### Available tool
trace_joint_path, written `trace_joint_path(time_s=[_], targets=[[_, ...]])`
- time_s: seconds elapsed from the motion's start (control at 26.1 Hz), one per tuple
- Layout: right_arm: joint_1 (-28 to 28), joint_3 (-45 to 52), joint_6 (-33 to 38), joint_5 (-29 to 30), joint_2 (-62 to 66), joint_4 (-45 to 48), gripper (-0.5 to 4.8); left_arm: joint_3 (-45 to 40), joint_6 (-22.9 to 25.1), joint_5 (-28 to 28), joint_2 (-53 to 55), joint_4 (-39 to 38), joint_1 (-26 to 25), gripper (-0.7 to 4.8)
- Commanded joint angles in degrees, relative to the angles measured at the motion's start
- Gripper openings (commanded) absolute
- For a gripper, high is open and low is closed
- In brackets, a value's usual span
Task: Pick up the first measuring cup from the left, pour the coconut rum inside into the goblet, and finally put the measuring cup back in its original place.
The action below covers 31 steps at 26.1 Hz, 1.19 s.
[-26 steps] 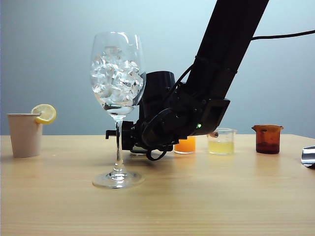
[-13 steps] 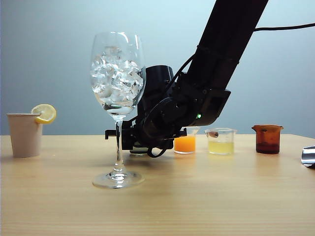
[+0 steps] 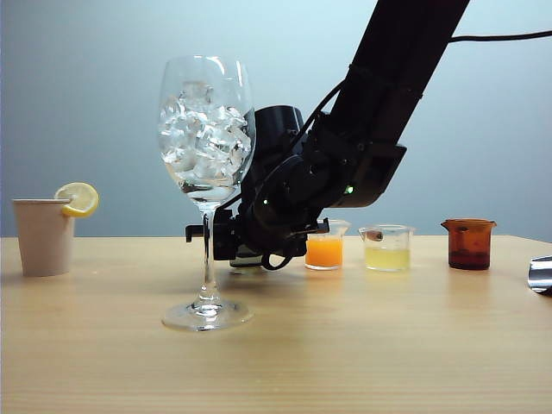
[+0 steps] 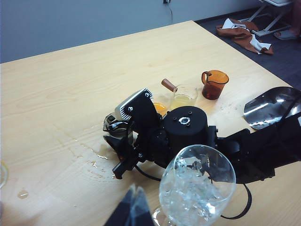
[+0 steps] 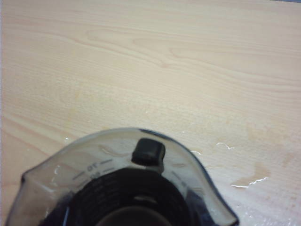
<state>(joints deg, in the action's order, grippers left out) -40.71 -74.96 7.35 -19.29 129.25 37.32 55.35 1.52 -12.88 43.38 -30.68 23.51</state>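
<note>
The right gripper point(image 4: 123, 141) sat low over the light wooden desk point(image 3: 362, 345), just behind the stem of the tall clear stemmed goblet point(image 3: 207, 185) w/ ice cubes in its bowl. Its jaws stood roughly half apart, closed around the small smoky dark-grey translucent measuring cup point(image 5: 127, 183), which it held. In the right wrist view the cup's flared rim and graduation marks filled the lower part, w/ one dark fingertip point(image 5: 148, 152) pressed against the cup wall. Whether the cup's base touched the desk couldn't be told. No liquid could be made out inside it.

Wet streaks point(image 4: 94, 157) lay on the desk beside the gripper.

Further toward the desk's right edge stood a clear cup w/ orange liquid point(image 3: 325, 248), a clear cup w/ pale yellow liquid point(image 3: 387, 247) and an amber-brown cup point(image 3: 469, 243), in a row, apart from each other. Near the left edge stood a beige paper cup point(image 3: 44, 237) w/ a lemon slice point(image 3: 78, 198) on its rim.

Left gripper point(image 4: 132, 209): only dark finger ends showed, close together, holding nothing, raised above the goblet.
</note>
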Motion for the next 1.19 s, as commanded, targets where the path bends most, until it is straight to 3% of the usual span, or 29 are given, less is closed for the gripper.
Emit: trace_joint_path(time_s=[0.04,1.19], targets=[[0.0,-0.2,-0.3,0.2,-1.3,1.2,1.56,0.3,0.2,-0.2,-0.1,0.7,0.0,-0.06],[0.0,-0.2,-1.6,0.0,-6.5,-4.2,1.56,0.3,0.6,-0.2,-0.1,0.7,0.0,-0.06]])
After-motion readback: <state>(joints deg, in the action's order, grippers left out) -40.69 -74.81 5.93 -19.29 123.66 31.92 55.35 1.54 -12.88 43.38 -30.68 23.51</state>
